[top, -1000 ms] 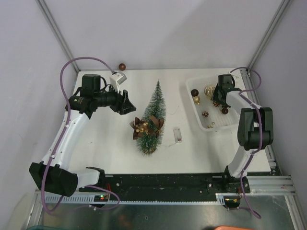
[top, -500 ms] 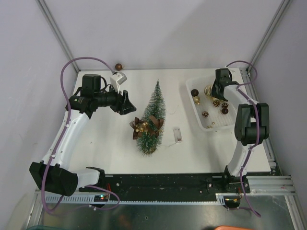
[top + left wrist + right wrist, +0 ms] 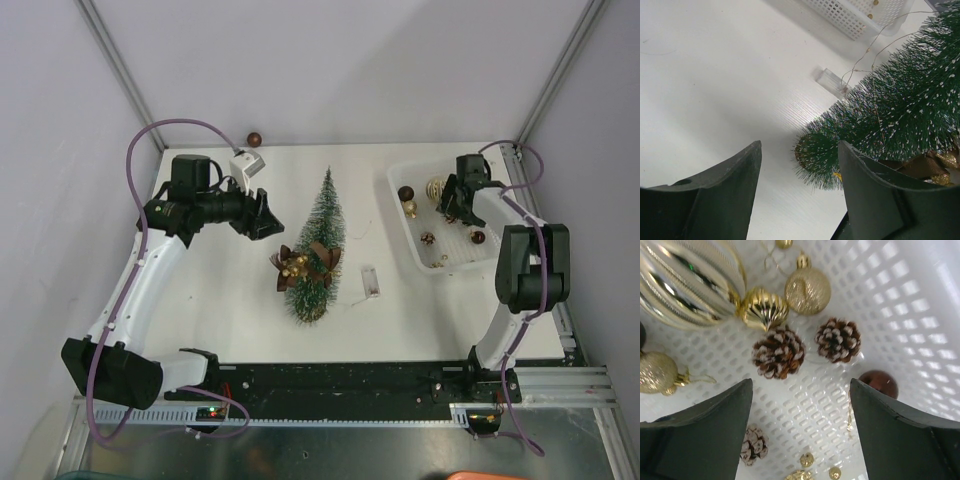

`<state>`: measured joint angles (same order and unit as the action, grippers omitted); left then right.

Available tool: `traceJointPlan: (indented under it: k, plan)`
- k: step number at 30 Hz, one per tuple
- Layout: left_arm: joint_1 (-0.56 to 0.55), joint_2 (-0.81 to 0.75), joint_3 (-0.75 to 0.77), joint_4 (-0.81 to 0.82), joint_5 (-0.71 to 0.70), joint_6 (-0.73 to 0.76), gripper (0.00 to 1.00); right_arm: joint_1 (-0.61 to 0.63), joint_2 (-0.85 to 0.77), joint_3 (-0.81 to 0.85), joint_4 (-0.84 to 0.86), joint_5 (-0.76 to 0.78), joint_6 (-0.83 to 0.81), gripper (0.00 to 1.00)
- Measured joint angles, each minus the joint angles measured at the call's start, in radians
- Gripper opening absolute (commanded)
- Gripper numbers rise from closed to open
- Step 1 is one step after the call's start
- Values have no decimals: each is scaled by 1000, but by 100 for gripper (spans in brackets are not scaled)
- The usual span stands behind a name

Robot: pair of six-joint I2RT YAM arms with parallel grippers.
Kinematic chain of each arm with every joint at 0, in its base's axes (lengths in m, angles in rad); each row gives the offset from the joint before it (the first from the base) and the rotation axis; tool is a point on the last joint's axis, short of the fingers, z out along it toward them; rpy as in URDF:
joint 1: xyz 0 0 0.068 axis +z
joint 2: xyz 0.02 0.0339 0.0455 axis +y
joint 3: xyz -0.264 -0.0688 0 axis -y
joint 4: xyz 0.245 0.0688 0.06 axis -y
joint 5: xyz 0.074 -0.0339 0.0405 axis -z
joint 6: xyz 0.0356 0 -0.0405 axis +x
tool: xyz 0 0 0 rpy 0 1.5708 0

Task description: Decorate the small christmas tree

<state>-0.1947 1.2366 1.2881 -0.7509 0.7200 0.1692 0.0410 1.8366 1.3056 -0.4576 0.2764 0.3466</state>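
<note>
The small christmas tree lies on the white table, tip toward the far side, base toward me. A brown-and-gold bow sits on its lower part. The tree also shows in the left wrist view. My left gripper is open and empty just left of the tree; the tree's base end shows between its fingers. My right gripper is open and empty over the white basket, above pine cones and gold baubles.
A clear battery box with a thin light wire lies right of the tree. A brown bauble sits beyond the table's far edge. The basket also holds a large striped gold bauble and a brown bauble.
My right gripper shifted toward the far left of the basket and came back. A small brown bauble in the basket rolled slightly right. The left arm and tree have not moved.
</note>
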Motion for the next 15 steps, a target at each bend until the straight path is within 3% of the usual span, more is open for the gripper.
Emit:
traceJointPlan:
  k: [8,15]
  plan:
    - [1,0,0,0,2,16,68,-76,-11,8,80,-61,2,87]
    - [2,0,0,0,2,16,68,-54,2,8,163,-90,-5,89]
